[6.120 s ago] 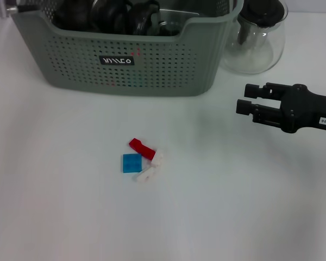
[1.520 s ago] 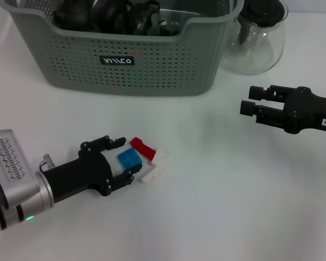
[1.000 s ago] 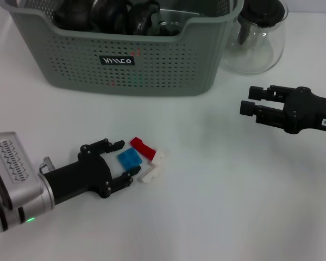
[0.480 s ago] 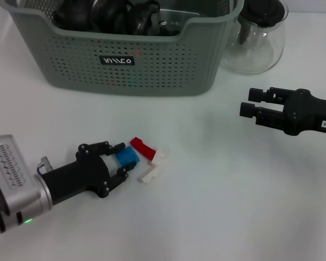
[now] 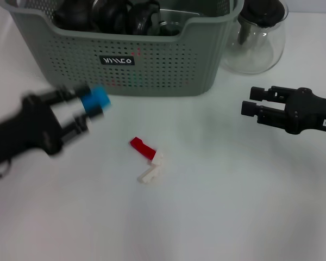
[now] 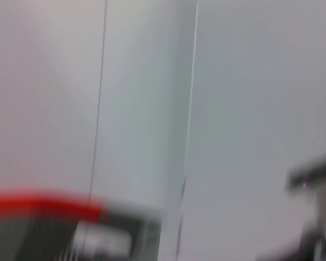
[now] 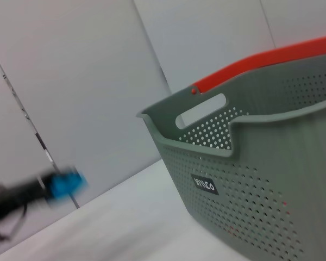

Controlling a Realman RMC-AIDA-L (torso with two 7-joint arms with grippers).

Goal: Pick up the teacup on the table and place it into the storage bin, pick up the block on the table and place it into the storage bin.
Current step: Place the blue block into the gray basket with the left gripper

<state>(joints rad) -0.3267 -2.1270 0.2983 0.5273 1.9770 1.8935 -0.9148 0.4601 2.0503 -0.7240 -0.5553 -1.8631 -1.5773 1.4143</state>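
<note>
While beside bin [image 5: 152, 65], teapot [image 5: 259, 41].

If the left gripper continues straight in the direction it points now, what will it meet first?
Probably the storage bin. The left gripper, shut on the blue block, points up and right toward the bin's perforated front wall. Its height above the table is unclear, so it could pass over the rim.

The head view looks steeply down at the surface [image 5: 217, 206]. The right wrist view looks low across it, sharing the storage bin [image 5: 152, 70] [image 7: 261, 179].
</note>
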